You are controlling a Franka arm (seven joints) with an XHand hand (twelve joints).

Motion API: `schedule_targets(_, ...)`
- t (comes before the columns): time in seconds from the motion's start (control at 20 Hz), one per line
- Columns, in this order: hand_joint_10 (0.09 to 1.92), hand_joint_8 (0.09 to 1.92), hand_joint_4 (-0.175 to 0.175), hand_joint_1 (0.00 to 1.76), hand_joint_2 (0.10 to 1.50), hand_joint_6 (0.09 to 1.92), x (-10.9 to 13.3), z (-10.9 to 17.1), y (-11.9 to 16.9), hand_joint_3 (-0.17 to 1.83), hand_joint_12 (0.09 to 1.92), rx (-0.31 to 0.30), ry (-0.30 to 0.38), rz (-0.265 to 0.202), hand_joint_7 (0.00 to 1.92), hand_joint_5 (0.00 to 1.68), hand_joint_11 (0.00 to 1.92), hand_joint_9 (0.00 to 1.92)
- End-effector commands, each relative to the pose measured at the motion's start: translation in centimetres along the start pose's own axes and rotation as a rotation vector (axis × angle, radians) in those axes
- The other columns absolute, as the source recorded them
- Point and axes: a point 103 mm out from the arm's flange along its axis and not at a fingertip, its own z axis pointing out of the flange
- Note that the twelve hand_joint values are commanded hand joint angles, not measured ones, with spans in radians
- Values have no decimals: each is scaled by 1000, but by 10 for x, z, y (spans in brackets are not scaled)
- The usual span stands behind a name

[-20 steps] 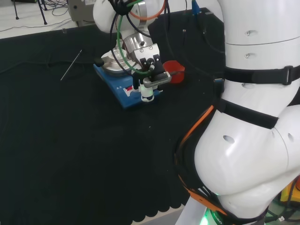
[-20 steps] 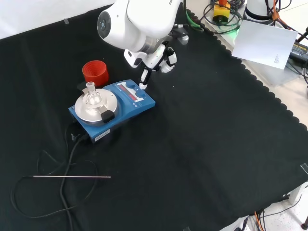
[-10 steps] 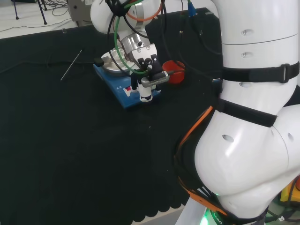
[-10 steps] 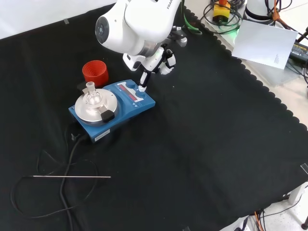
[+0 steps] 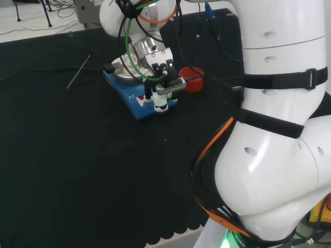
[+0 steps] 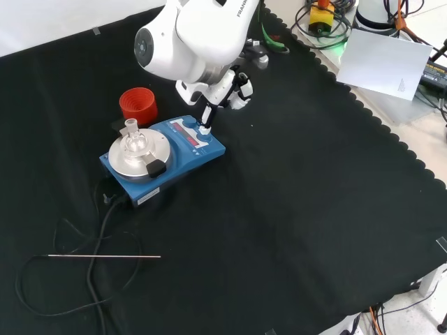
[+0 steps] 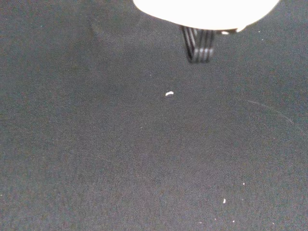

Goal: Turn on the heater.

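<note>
The heater is a flat blue box with a round silver plate and a red display strip on its sloped panel. A small clear flask stands on the plate. The black and white hand hangs over the panel's right end in the front view. One straight finger points down and its tip meets the panel beside a knob, while the other fingers are curled back. From the head view, the hand covers the heater's right half, its fingertip on the panel.
A red ribbed ring stand sits just behind the heater. A black cable runs from the heater across the cloth, past a thin metal rod. The wrist view looks at black cloth under a white part of the hand.
The hand has shifted slightly left in the front view and settled lower, keeping the straight finger's tip at the heater's panel. The heater and flask have not moved.
</note>
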Motion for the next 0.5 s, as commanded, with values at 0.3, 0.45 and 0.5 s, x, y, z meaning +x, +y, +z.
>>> schedule_targets(0.3, 1713, 1892, -23, 1468, 572, 87, 0, 4, 3, 1271, 1376, 18, 1, 5, 1552, 266, 1292, 1697)
schedule_targets(0.45, 1713, 1892, -24, 1468, 571, 87, -1, 6, 6, 1273, 1376, 24, 2, 3, 1552, 269, 1293, 1697)
schedule_targets(0.5, 1712, 1892, -24, 1468, 571, 87, -2, 7, 6, 1274, 1376, 25, 2, 3, 1552, 270, 1293, 1698)
